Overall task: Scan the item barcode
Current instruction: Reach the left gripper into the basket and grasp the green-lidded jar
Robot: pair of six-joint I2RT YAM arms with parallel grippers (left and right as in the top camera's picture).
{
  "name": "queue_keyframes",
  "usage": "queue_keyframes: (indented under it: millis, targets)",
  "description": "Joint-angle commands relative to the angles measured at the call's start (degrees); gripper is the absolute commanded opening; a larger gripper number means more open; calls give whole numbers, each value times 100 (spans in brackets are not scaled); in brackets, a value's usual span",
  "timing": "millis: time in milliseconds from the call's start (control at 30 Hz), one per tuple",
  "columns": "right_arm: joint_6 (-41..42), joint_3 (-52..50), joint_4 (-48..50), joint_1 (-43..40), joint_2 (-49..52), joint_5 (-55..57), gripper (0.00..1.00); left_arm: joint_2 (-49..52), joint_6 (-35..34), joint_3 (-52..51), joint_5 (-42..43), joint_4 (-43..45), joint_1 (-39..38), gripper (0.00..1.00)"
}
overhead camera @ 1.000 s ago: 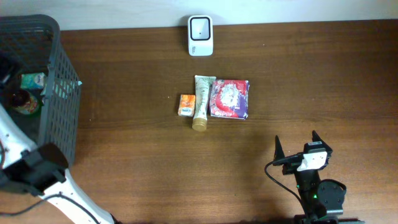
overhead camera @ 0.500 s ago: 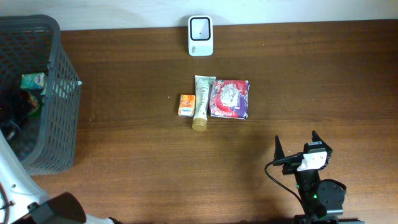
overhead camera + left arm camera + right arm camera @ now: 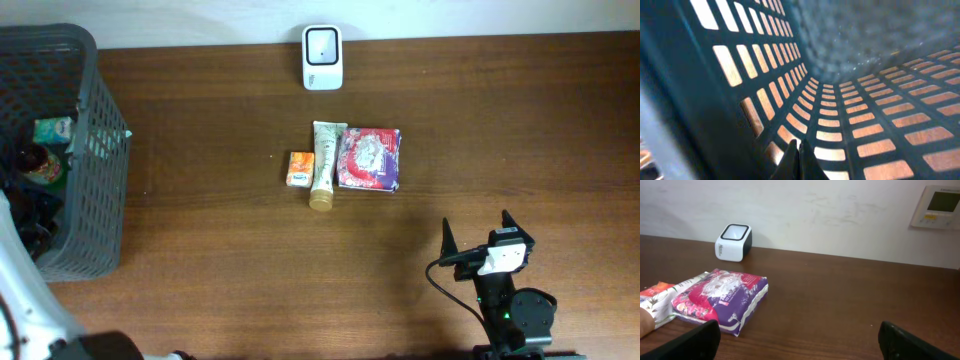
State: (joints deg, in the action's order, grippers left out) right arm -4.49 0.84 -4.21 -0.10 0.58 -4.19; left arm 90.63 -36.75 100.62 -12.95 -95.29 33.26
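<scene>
Fetching step: left claw (image 3: 799, 156) pinched shut, apparently empty, in the basket (image 3: 100, 150) at the table's (image 3: 220, 260) left edge; must reopen. Right claw (image 3: 478, 233) gapes.

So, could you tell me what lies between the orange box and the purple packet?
A cream tube lies between the orange box and the purple packet, per the overhead view.

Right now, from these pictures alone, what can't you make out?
- Overhead: barcodes on the orange box, tube and purple packet are too small.
- Overhead: the basket wall and white arm hide most contents; only a green packet reads clearly.
- Left wrist: the left gripper shows only shut tips against mesh; the far wall is blurred.
- Right wrist: the left edge cuts off the tube's cap end.
</scene>
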Motion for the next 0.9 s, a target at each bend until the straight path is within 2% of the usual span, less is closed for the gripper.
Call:
queue_keyframes:
  millis: [0,200,300,400,467,500,533,567,633,667,767,867]
  targets:
    - [24,-52,0,-31,-26,9,98,-654,-120,-616,28,-144,31,0]
    - [24,-52,0,-31,-26,9,99,-1182,-118,-785,284,-125,31,0]
    - [24,-52,0,-31,-26,9,99,-1287,-118,-785,201,251,31,2]
    - [24,-52,0,-31,-26,9,99,-1276,-118,-785,157,1263,31,18]
    - [24,-52,0,-28,-26,9,99,-1276,-118,-785,173,2048,31,41]
    - [24,-52,0,-31,-26,9,99,-1276,-116,-785,177,2363,31,54]
    - [24,-52,-2,-28,-26,9,99,-1276,-107,-785,177,2802,31,73]
    - [24,-52,0,-31,-26,9,99,-1276,70,-782,179,3259,31,86]
    - [24,-52,0,-31,-26,9,99,-1274,664,-756,365,4009,31,96]
    - [24,-52,0,-31,-26,9,99,-1274,708,-754,426,4258,31,100]
    - [24,-52,0,-31,-26,9,99,-1095,743,-752,413,5001,31,99]
    - [24,-52,0,-28,-26,9,99,-422,1628,-752,413,5722,31,99]
